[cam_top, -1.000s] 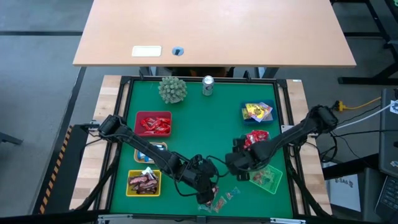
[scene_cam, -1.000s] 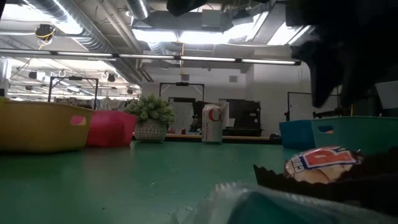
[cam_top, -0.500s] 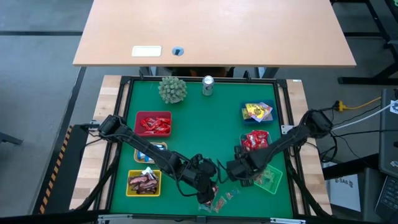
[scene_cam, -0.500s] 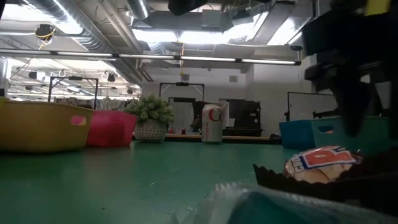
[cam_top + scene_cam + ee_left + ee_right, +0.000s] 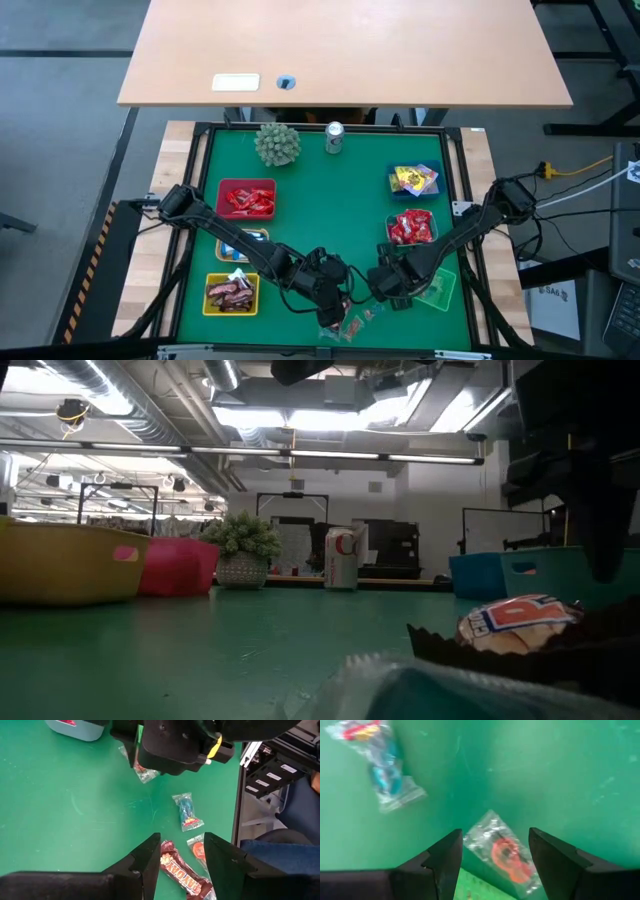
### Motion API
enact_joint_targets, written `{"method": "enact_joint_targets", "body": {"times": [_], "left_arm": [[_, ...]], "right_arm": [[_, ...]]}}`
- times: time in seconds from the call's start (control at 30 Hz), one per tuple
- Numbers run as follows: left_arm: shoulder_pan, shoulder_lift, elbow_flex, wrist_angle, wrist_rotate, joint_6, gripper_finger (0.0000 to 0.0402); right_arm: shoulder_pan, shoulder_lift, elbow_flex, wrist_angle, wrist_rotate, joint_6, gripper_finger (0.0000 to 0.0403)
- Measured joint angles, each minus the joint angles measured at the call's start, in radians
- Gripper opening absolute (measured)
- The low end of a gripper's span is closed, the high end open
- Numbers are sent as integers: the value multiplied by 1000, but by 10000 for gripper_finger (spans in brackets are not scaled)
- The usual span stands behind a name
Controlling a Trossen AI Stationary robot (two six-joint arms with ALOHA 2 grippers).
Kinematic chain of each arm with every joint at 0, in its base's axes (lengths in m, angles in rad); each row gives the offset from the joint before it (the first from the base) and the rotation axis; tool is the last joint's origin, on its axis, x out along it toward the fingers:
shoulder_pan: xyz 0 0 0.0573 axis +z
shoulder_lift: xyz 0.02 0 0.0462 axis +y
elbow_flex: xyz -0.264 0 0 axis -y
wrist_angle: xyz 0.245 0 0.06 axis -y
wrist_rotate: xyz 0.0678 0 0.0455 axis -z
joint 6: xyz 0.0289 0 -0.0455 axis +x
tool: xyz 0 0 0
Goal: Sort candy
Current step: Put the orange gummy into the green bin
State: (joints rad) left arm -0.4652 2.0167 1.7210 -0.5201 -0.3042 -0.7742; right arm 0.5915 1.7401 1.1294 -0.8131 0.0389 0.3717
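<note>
Loose candy lies near the table's front edge: a brown bar, a red sweet and a blue one. My left gripper hangs part open, well above the brown bar and the red sweet. My right gripper is open, low over a clear-wrapped orange-red sweet lying between its fingers; a blue sweet lies off to one side. In the high view the left gripper and the right gripper sit close together over the loose candy. A blue-white sweet fills the low view's foreground.
Baskets ring the green mat: red, yellow, blue with yellow sweets, a red-filled one and a green one beside the right arm. A spiky green ball and a silver can stand at the back.
My right gripper has moved from beside the red-filled basket toward the front, coming down over the loose sweets. The left arm has held still.
</note>
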Motion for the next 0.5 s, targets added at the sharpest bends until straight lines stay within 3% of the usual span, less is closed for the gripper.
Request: {"method": "enact_joint_targets", "body": {"times": [0.17,0.5], "left_arm": [[0,0,0,-1,1,0,137],[1,0,0,-1,0,0,137]], "right_arm": [[18,0,0,3,-35,1,227],[-13,0,0,36,55,31,227]]}}
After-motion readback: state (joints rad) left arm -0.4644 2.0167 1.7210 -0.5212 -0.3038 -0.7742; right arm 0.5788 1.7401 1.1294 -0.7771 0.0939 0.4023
